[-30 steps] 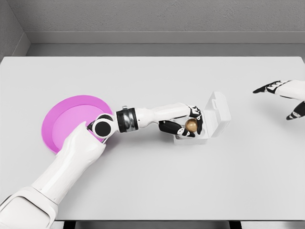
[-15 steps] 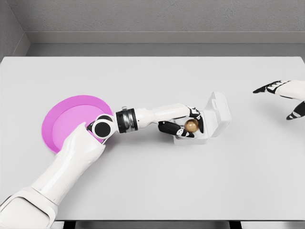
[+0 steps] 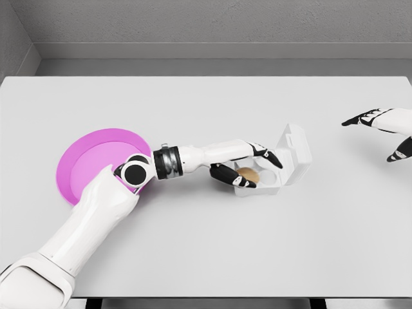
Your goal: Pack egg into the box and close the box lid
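Fingers of the white left hand are spread loose over the small white plastic box, gripping nothing; the thumb and a lower finger reach along the box's near-left edge while the upper fingers arch above it. Between them, the brown egg rests inside the box's left compartment, directly beneath the palm, its long axis lying roughly left to right across the table. Whether any fingertip touches the shell cannot be made out. The hinged white lid stands tilted open on the box's far-right side, just beyond the fingertips of that hand. Across the white table, the right hand hovers near the right edge with fingers relaxed and apart, well away from the box. Behind the left forearm lies a round magenta plate. With the egg apparently seated, closing the lid looks to be what remains, and the left hand is by far the nearer to it.
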Motion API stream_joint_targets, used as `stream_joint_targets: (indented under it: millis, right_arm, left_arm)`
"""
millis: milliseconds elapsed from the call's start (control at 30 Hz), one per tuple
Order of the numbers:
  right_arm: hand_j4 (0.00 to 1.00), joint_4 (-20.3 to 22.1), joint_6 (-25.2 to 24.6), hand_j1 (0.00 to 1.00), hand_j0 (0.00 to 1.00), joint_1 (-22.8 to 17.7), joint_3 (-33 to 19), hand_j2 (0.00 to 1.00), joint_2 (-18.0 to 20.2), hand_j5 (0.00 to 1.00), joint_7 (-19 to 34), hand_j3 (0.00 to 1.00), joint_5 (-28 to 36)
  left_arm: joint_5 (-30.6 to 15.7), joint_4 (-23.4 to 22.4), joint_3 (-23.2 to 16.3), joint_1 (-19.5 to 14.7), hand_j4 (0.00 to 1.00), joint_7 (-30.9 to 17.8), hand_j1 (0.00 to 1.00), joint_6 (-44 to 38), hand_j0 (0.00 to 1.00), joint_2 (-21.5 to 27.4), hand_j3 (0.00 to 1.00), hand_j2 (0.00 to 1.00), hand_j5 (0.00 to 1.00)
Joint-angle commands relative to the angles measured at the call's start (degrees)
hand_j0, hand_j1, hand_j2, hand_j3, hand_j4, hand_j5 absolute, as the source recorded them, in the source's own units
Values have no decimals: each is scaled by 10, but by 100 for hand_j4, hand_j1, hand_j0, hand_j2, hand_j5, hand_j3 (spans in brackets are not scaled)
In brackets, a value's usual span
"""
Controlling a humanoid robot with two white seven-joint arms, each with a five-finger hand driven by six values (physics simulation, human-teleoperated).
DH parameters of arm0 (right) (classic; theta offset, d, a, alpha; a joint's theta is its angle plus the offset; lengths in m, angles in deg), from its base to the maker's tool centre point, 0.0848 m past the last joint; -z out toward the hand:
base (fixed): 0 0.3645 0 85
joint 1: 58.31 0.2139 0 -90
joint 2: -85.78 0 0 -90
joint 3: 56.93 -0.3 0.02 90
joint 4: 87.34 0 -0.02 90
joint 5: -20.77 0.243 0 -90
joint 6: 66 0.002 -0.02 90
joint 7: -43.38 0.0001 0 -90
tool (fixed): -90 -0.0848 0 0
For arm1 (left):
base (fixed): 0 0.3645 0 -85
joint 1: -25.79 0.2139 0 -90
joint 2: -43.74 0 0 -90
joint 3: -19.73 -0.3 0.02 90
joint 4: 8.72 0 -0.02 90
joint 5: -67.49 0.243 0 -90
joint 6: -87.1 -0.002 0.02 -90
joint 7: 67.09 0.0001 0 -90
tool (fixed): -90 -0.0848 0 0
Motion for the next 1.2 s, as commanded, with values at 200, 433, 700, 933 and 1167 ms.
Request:
stream_joint_targets:
  millis: [200, 433, 700, 933, 1167]
  right_arm:
    - [100, 1, -1, 100, 100, -1, -1, 100, 1, 100, -1, 100, 3]
    - [100, 0, -1, 100, 100, -1, -7, 100, 0, 100, -1, 100, 3]
    - [100, 2, -1, 100, 100, -2, -29, 100, -16, 100, 13, 100, 2]
    - [100, -4, -1, 100, 100, -42, -30, 100, -59, 100, 13, 100, 2]
    - [100, -3, -1, 100, 100, -58, -27, 100, -58, 100, 14, 100, 1]
  left_arm:
    - [-12, 3, 1, 0, 84, 0, 84, -1, 84, 18, 84, 84, 84]
    - [-90, 79, -2, -4, 93, 0, 93, -1, 93, 87, 93, 93, 93]
    - [-134, 125, -5, -5, 95, 0, 95, -1, 95, 143, 95, 95, 95]
    - [-147, 143, -4, -7, 95, 0, 95, -1, 95, 165, 95, 95, 95]
    - [-155, 143, -4, -9, 95, 0, 95, -1, 95, 170, 95, 95, 95]
